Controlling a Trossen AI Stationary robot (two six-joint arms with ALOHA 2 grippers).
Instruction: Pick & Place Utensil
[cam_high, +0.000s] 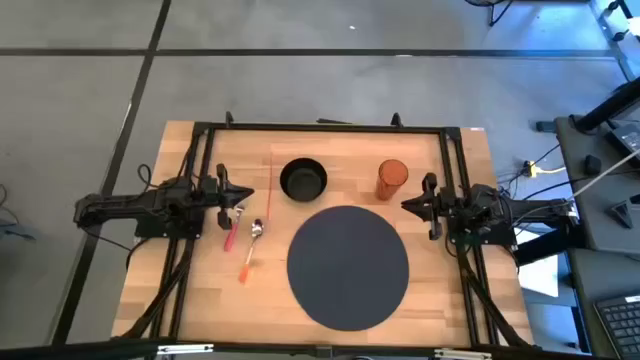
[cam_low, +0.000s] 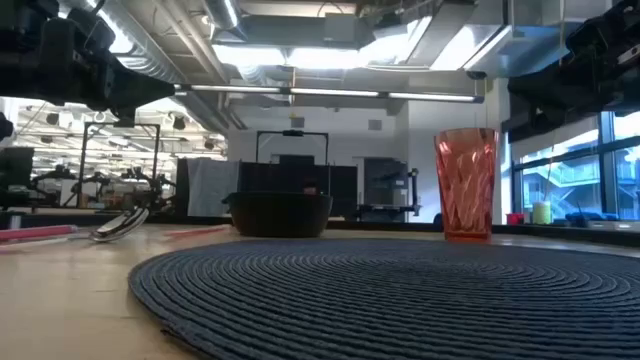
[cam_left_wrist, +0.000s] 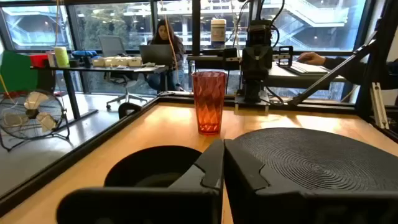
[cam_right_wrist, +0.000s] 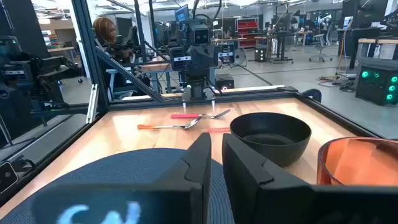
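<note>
1. Currently, two utensils — a pink-handled fork (cam_high: 232, 233) and an orange-handled spoon (cam_high: 251, 250) — lie on the bench (cam_high: 200, 290) at nine o'clock of the placemat (cam_high: 348, 266).
2. Your left tool (cam_high: 236, 192), clenched and empty, hovers nearest; right tool (cam_high: 412, 203), nearly closed, empty, waits between one and two o'clock.
3. Nothing's picked yet: open left, descend.

I work in a robotics lab in an open-plan office. Beyond my table (cam_high: 200, 290) stand desks (cam_left_wrist: 93, 65), a person at a laptop (cam_left_wrist: 165, 40), office chairs (cam_left_wrist: 115, 46), a monitor (cam_right_wrist: 185, 12), more rigs, exposed ceiling ducts (cam_low: 190, 90) and large windows (cam_left_wrist: 93, 18).
</note>
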